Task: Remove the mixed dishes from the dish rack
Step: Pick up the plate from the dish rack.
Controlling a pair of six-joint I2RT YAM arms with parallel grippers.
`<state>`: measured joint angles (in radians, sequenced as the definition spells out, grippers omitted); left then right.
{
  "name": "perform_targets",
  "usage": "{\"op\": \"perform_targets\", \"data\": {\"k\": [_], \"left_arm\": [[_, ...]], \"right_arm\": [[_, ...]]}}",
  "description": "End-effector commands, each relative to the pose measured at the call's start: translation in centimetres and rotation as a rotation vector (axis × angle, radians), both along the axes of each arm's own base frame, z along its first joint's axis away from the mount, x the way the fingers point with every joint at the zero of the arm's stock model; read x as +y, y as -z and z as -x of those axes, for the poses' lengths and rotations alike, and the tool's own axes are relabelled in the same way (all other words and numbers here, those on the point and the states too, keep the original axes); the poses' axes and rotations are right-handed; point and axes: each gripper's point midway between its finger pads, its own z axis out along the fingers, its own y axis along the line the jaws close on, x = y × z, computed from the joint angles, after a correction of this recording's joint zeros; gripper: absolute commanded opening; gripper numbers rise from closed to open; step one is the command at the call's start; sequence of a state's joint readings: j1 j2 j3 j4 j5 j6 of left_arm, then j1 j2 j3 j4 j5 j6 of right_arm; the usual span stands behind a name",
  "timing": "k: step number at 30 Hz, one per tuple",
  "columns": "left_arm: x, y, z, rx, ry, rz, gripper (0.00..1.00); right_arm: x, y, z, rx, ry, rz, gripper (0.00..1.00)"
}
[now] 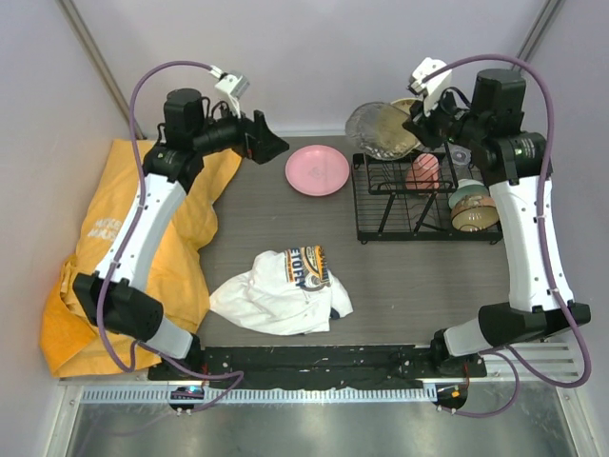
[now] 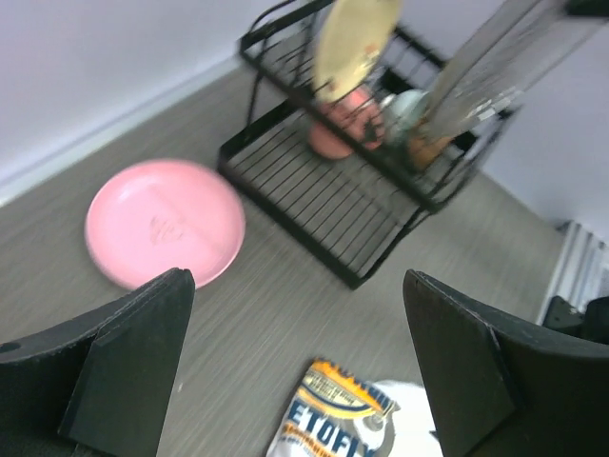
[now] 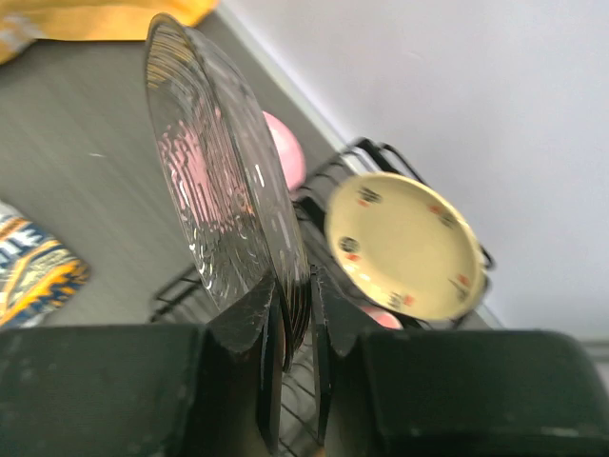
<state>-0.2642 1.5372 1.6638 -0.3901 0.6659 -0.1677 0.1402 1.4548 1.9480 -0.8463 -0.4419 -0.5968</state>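
Right end effector [image 3: 293, 314] clamps a clear ribbed glass plate [image 3: 224, 200] upright; left end effector [image 2: 295, 367] gapes.

White arms [image 1: 143, 224], black joints, purple cables

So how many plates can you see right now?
3: a pink plate flat on the table left of the dish rack; a clear glass plate clamped in the right gripper; a cream patterned plate standing in the rack. Others may be hidden.
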Motion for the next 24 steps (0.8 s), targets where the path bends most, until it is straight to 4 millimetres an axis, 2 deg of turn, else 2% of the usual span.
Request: {"op": "perform_targets", "data": {"k": [1,3,7,17,20,21,23,24], "left_arm": [[-4.0,-5.1,4.6,-0.181,0.186,0.087,0.96],[-5.6,-5.8,6.1,-0.227,0.225,0.080,0.97],[-7.0,-5.9,6.8,-0.233,0.250,0.074,0.97],[-9.0,-2.8,6.6,-0.219,0.266,0.002,0.90],[-9.2,-2.7,6.4,-0.220,0.265,-0.002,0.79],[-9.2,-2.6,6.3,-0.216,0.266,-0.003,0.68],[-9.2,-2.7,6.3,-0.220,0.262,-0.007,0.57],[-9.1,-2.6,6.3,-0.219,0.259,-0.008,0.43]], "right_arm": [[4.4,-0.1,2.3,0.023,-0.106,-0.069,0.18],[5.5,0.7,2.6,0.048,-0.124,-0.072,0.18],[7.6,1.2,3.5,0.073,-0.175,-0.091,0.19],[10.7,1.1,5.5,0.123,-0.274,-0.159,0.19],[11.1,1.2,5.9,0.134,-0.287,-0.165,0.19],[11.1,1.4,5.9,0.137,-0.285,-0.164,0.20],[11.0,1.7,5.9,0.139,-0.279,-0.157,0.21],[10.8,1.8,5.7,0.134,-0.267,-0.152,0.22]]}}
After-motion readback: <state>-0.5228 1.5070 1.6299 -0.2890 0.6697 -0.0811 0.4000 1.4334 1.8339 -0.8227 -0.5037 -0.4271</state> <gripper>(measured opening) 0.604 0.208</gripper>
